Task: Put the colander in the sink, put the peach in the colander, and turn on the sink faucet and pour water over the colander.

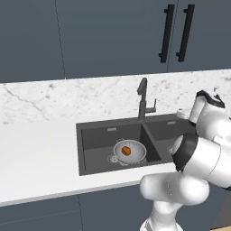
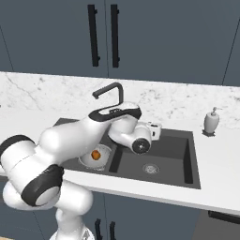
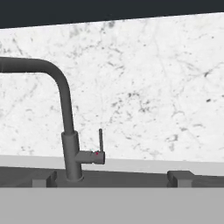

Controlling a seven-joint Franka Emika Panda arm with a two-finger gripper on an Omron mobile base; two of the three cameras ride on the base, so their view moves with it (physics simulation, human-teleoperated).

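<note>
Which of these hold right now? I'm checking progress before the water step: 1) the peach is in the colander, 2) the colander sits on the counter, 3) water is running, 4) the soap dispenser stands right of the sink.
1) True: the peach lies inside the colander.
2) False: it sits in the left basin of the sink.
3) False: no stream falls from the sink faucet.
4) True: the soap dispenser stands on the counter at the right of the sink.
</note>
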